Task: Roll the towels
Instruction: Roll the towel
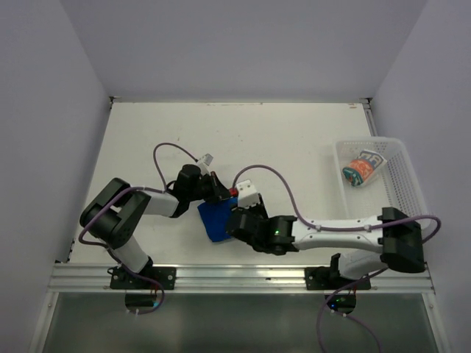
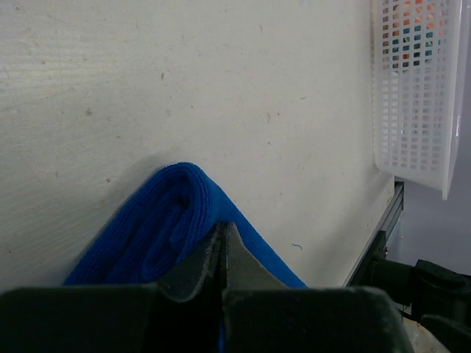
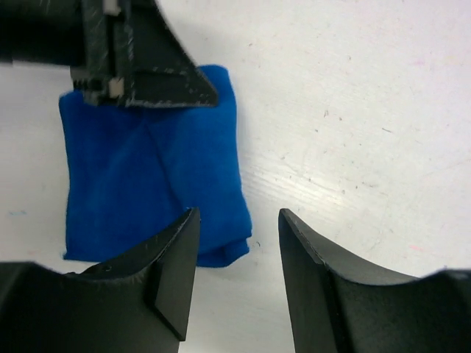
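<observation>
The plain blue towel (image 1: 214,221) lies folded on the white table between the two arms. It also shows in the left wrist view (image 2: 158,224) and the right wrist view (image 3: 140,176). My left gripper (image 1: 221,198) is shut, its tips (image 2: 224,229) resting on the towel's far edge; no cloth shows between them. My right gripper (image 1: 237,223) is open and empty, hovering over the towel's near right corner (image 3: 239,224). The patterned towel (image 1: 362,170) lies rolled in the white mesh basket (image 1: 401,187).
The basket stands at the right side of the table and shows in the left wrist view (image 2: 419,110). White walls close in the back and sides. A metal rail (image 1: 243,276) runs along the near edge.
</observation>
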